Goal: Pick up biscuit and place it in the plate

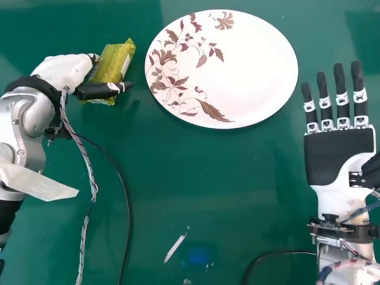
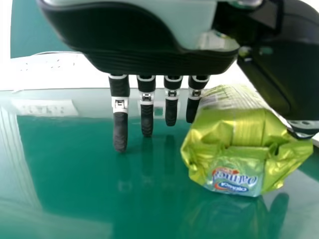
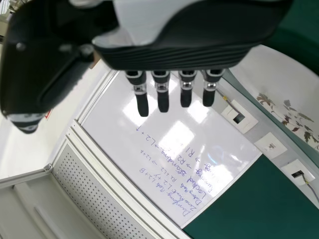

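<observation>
In the head view my left hand (image 1: 64, 71) is at the upper left, with its thumb lying across the near end of the green biscuit packet (image 1: 113, 64). The white plate (image 1: 249, 65) with a brown leaf pattern lies to the packet's right, apart from it. In the left wrist view the packet (image 2: 239, 149) sits between the thumb and the straight fingers of my left hand (image 2: 149, 55); the fingers are not curled round it. My right hand (image 1: 339, 155) rests palm up at the right, fingers straight; the right wrist view has it too (image 3: 174, 55).
Cables (image 1: 126, 202) run over the green table (image 1: 196, 172) beside the left arm. A white scrap (image 1: 174, 248) lies near the front edge. A whiteboard (image 3: 149, 144) and wall sockets (image 3: 270, 146) stand beyond in the right wrist view.
</observation>
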